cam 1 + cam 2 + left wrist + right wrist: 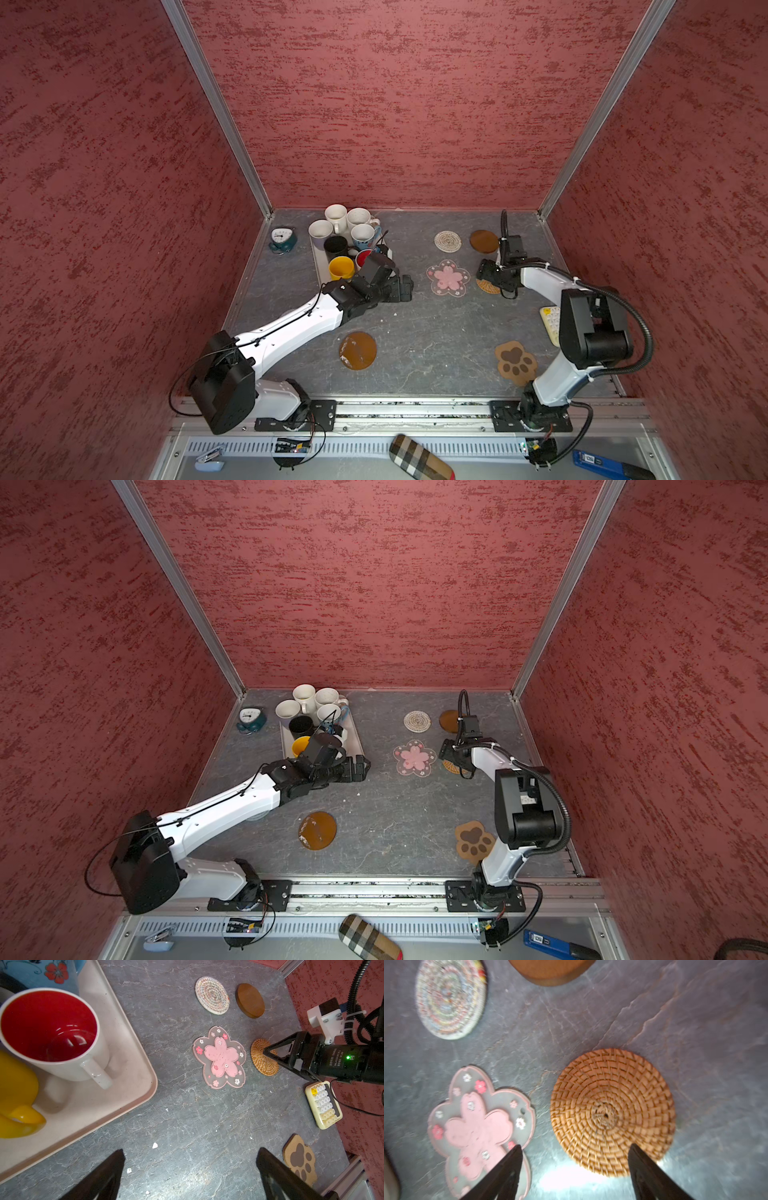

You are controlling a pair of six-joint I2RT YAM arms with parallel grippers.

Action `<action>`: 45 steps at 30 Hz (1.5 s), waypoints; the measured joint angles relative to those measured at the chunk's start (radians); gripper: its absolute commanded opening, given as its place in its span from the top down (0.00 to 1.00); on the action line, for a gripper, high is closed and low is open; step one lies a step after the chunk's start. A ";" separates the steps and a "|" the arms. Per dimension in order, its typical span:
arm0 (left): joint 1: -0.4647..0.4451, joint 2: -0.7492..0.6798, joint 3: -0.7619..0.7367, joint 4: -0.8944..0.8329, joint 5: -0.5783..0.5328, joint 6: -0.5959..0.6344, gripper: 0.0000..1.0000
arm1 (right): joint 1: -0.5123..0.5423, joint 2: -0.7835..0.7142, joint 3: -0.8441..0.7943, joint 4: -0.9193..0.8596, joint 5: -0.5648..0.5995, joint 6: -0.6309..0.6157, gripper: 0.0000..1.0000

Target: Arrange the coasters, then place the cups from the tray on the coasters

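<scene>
While the tan rattan coaster (612,1113) is seen flat on the table, just right of the pink flower coaster (477,1126) and under the spread, empty jaws of the right gripper (575,1148), the left gripper (192,1150) is held wide open by the near right corner of the tray (124,1088), in which seven cups (341,268) are seen upright

A small teal alarm clock (282,240) stands at the left of the grey tabletop (419,332) in both top views. A cream calculator (549,324) lies at the right edge. Along the bottom of the frame lie a plaid case (419,459), a blue tool (602,463) and a pale stapler (210,459).
</scene>
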 measured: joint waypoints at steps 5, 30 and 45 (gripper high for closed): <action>-0.013 0.020 0.018 0.000 0.001 0.002 0.01 | 0.000 -0.117 0.011 -0.063 0.023 0.018 0.23; -0.054 0.042 -0.080 0.004 0.042 -0.003 0.01 | 0.108 -0.659 -0.479 -0.326 0.214 0.531 0.17; -0.054 0.043 -0.098 0.027 0.042 -0.006 0.00 | 0.177 -0.609 -0.577 -0.286 0.215 0.626 0.17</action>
